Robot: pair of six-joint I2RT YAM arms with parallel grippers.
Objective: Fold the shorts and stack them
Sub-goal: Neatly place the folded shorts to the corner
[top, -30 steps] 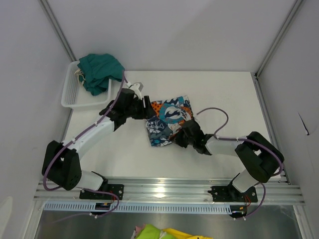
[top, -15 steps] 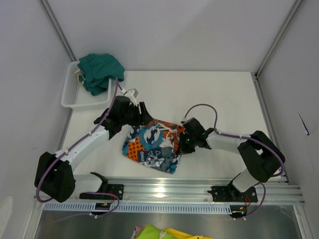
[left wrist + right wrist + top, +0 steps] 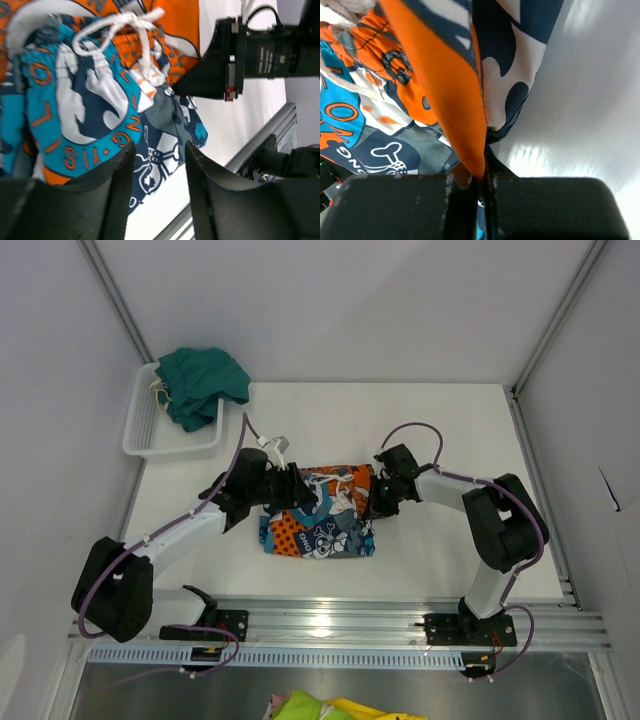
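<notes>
The patchwork-print shorts [image 3: 320,525] lie bunched across the middle of the table, between my two grippers. My left gripper [image 3: 300,492] hovers over their left part, open, and its wrist view shows the print [image 3: 90,100] and white drawstring [image 3: 125,25] beyond empty fingers [image 3: 117,195]. On the shorts' right edge my right gripper [image 3: 377,505] is shut on a fold of orange fabric [image 3: 445,75], which runs down between its jaws. The plain teal-green shorts [image 3: 200,385] sit heaped in the basket at the back left.
The white mesh basket [image 3: 165,440] stands at the table's back left corner. Walls and metal posts close in the table [image 3: 450,440] on three sides. An aluminium rail [image 3: 340,625] runs along the near edge. The right arm's black body [image 3: 250,55] shows in the left wrist view.
The right arm dragged the print shorts toward the near left, then back; they now lie wider and flatter. The right gripper moved to the right. The left jaws narrowed.
</notes>
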